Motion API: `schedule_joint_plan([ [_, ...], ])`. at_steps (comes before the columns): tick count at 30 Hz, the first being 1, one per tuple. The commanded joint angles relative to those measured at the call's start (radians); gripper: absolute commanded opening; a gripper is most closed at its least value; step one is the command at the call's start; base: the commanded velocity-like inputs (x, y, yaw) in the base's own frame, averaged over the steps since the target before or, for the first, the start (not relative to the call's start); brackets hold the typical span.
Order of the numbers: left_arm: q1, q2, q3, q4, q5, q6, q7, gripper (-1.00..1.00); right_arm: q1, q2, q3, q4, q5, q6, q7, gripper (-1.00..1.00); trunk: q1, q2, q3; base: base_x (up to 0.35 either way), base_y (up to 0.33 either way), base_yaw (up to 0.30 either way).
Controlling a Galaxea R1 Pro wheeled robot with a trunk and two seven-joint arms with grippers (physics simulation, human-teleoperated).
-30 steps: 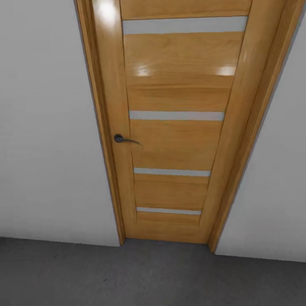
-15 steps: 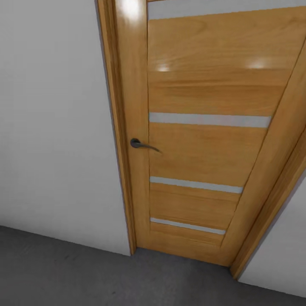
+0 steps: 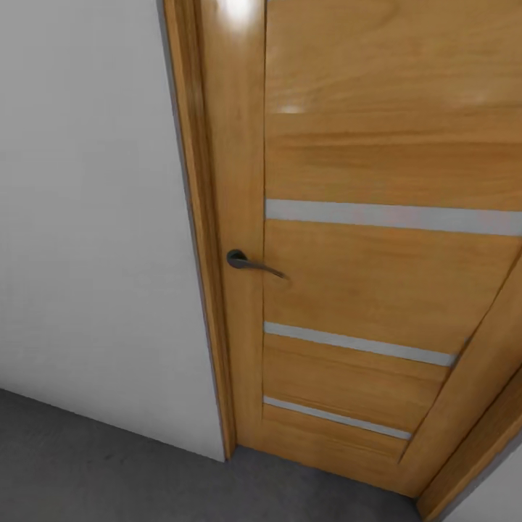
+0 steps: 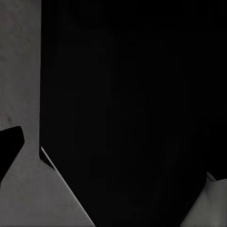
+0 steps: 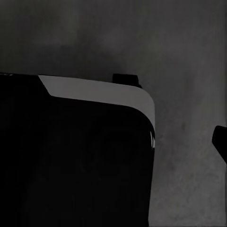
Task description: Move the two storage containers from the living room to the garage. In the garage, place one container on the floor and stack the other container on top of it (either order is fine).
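Currently the head view faces a closed wooden door (image 3: 377,254) with a dark lever handle (image 3: 250,262), white wall (image 3: 87,232) beside it and grey concrete floor (image 3: 87,464) below; I see no storage container, so its place is unknown. I cannot tell whether either gripper is apart or together. Judgement: lidless ribbed boxes should be light, stiff, grippable by the rim.

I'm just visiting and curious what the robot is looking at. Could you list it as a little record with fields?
ahead: closed wooden door with pale horizontal strips
handle: dark lever near the door's left edge
beside door: white wall
ground: dark grey floor
storage boxes: none to describe
grippers: cannot tell; wrist views are mostly dark
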Motion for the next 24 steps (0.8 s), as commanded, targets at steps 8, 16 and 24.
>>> schedule_joint_plan([
  [8, 0.001, 0.0, 0.007, -0.002, 0.001, -0.001, 0.0, 1.0, -0.001, -0.001, 0.001, 0.001, 0.004, -0.002, 0.0, 1.0, 0.001, 0.0, -0.001, 0.084, -0.003, -0.012],
  [16, 0.001, 0.0, 0.007, -0.002, 0.001, -0.001, 0.0, 1.0, -0.001, -0.001, 0.001, 0.0, 0.004, -0.003, 0.003, 1.0, 0.001, 0.0, 0.002, 0.004, 0.0, -0.216],
  [24, 0.001, 0.0, 0.007, -0.002, 0.001, -0.002, 0.0, 1.0, -0.001, 0.0, 0.001, 0.001, 0.004, -0.003, 0.003, 1.0, 0.001, 0.0, 0.007, 0.003, 0.0, -0.269],
])
